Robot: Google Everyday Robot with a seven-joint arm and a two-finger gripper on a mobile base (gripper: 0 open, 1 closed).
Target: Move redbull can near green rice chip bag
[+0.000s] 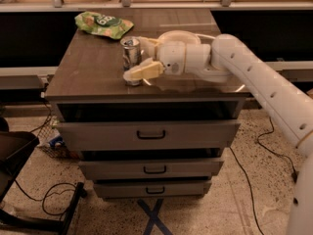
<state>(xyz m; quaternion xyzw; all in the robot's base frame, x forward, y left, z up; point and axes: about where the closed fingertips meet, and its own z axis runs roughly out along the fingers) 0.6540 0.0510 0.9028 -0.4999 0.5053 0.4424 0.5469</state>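
The redbull can [130, 53] stands upright on the wooden cabinet top [88, 77], near the front middle. The green rice chip bag [102, 24] lies flat at the back left of the top, well behind the can. My gripper [140, 57] reaches in from the right and is open, with its jaws on either side of the can. The near finger [143, 72] crosses in front of the can's lower part, and the far finger [146, 40] is behind the can. I cannot tell whether they touch the can.
A white bowl [178, 35] sits right behind my wrist, partly hidden by it. The cabinet has three drawers [149, 133] below. A shelf rail [146, 5] runs along the back. Cables and a dark chair base [19, 155] lie on the floor at left.
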